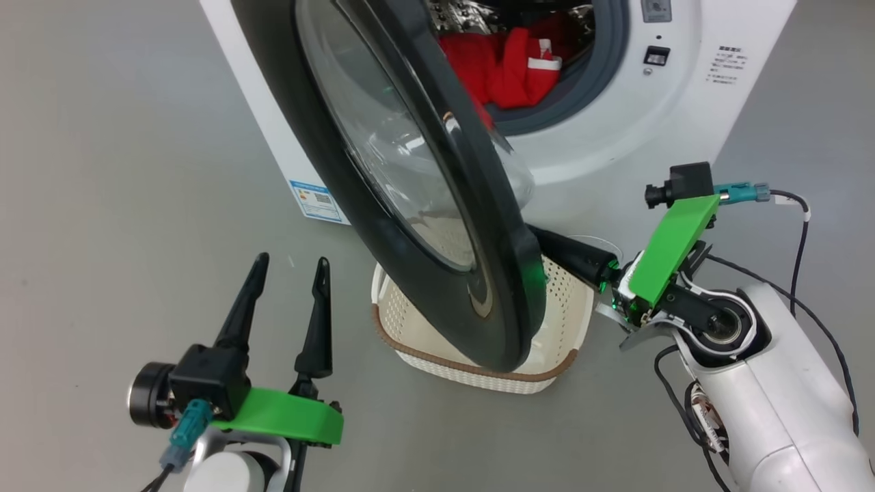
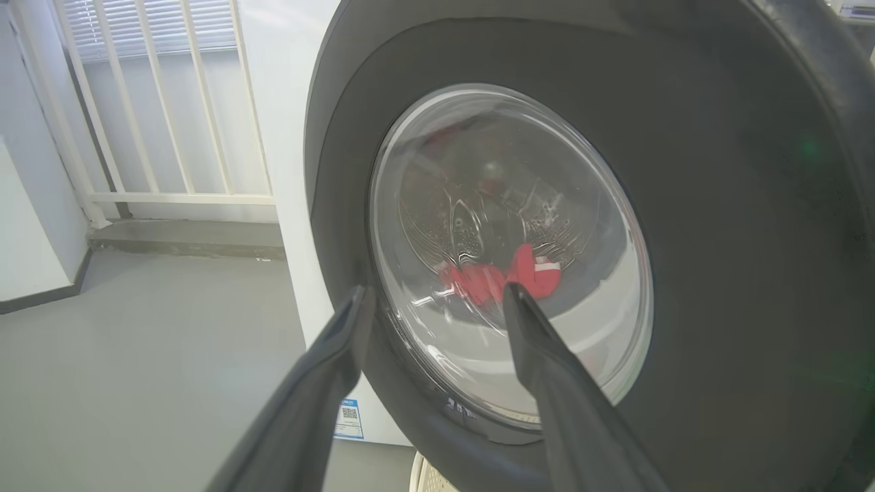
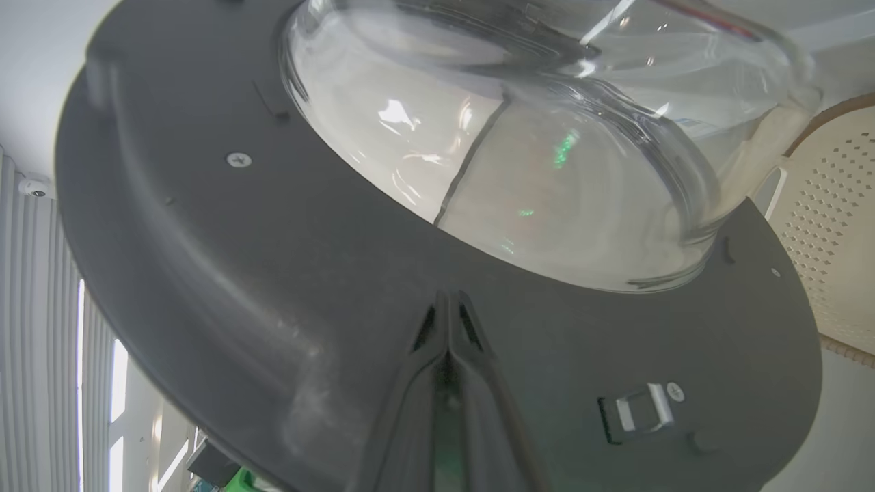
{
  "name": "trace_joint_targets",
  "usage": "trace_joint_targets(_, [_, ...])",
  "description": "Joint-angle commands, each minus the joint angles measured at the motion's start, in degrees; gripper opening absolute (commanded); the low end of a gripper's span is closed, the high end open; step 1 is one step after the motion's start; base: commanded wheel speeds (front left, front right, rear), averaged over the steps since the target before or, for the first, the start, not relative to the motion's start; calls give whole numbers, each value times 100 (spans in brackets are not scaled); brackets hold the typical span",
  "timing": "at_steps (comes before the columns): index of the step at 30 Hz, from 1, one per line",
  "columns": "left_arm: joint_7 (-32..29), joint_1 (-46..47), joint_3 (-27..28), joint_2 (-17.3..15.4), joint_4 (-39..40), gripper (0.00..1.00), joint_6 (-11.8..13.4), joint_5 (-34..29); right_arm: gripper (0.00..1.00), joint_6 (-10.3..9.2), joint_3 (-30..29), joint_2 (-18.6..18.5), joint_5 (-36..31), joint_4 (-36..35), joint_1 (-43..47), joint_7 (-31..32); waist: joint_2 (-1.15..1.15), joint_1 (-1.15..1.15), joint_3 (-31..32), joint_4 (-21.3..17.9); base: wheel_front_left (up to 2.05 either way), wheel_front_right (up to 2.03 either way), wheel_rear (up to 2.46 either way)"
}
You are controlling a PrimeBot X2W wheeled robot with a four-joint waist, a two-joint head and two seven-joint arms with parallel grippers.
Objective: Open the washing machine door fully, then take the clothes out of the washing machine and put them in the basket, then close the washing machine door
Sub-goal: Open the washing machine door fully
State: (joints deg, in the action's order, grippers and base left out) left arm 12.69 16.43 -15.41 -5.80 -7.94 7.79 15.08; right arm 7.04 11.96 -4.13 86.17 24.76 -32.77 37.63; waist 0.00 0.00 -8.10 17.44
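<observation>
Black fingers of the left gripper stand spread and empty at seven o'clock. At centre the washing machine door hangs partly open above the basket. Red clothes lie inside the washing machine at one o'clock. At four o'clock the right gripper, clenched on nothing, meets the door's inner face.

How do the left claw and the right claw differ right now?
The left claw is open, its fingers spread; the right claw is shut, tips pressed together. The left claw faces the outer side of the washing machine door, apart from it; the right claw is at the door's inner side, seemingly against it. The right claw reaches over the basket; the left claw sits off to its side. Both have two long dark fingers.
</observation>
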Motion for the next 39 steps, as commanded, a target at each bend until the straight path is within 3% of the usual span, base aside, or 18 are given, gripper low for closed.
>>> trace_joint_targets(1, [2, 28, 157, -107, 160, 100, 44, 38, 0, 45, 168, 125, 64, -261, 48, 59, 0, 0, 51, 101, 0, 0, 0])
trace_joint_targets(39, [46, -152, -5, -79, 245, 100, 152, 228, 0, 45, 1142, 125, 483, -437, 115, 3, 0, 0, 120, 1030, 0, 0, 0])
